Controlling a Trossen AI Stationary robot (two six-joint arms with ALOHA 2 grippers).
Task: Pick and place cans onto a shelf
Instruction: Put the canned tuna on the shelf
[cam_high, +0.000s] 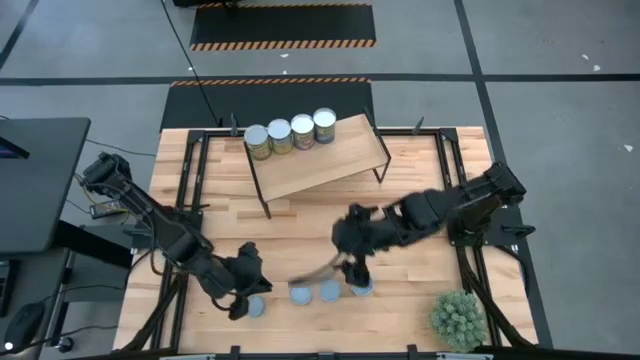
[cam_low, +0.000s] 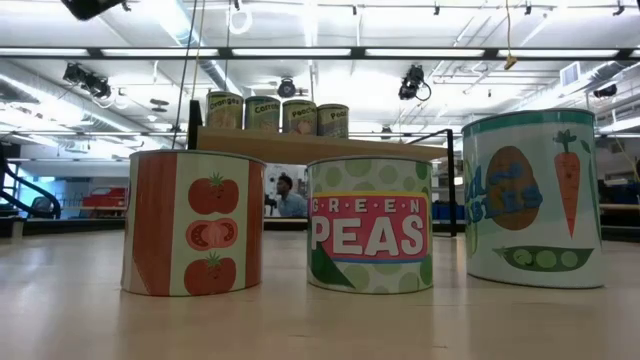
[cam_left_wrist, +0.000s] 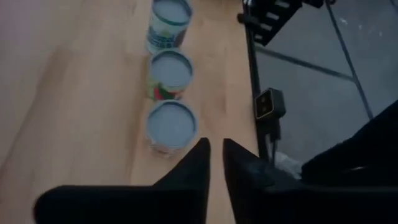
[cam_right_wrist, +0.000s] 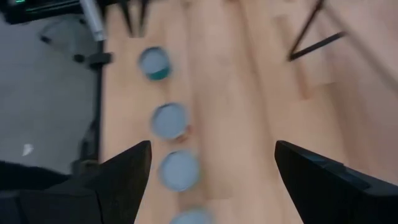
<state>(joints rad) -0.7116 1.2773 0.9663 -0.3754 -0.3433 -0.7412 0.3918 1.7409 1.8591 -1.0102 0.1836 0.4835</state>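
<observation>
Currently four small cylindrical cans (cam_high: 290, 134) with pale round tops stand in a row along the far edge of the light wood plank shelf (cam_high: 330, 160) on thin black legs, near its left end; the low view shows them up on the plank behind the nearer tins. Four more pale-topped cans (cam_high: 315, 293) sit in a loose line near the front edge of the wooden bench (cam_high: 420, 170), not yet shelved, so the task looks about half done.

Left pincer (cam_high: 248, 283) hangs well above the bench, near the leftmost bench can (cam_high: 257, 306). Its wrist view shows the two dark fingers (cam_left_wrist: 198, 163) nearly together with a thin gap, gripping nothing, with a blue-grey can top (cam_left_wrist: 171, 124) just ahead of the tips. Shut or barely cracked, empty. It is probably lined up on that row for its next pick.

Right pincer (cam_high: 354, 272) sits over the right end of the row, by the rightmost can (cam_high: 362, 288). Its fingers (cam_right_wrist: 127, 168) are spread wide in the wrist view, holding nothing, with can tops (cam_right_wrist: 179, 169) showing in the gap between them. Wide stance fits straddling a can before closing.

Low view: tomato-label can (cam_low: 194, 222), green peas can (cam_low: 369, 225) and carrot-label can (cam_low: 534, 197) upright on the bench, apart from each other. Spiky green plant ball (cam_high: 458, 318) sits at the front right corner, not involved.
</observation>
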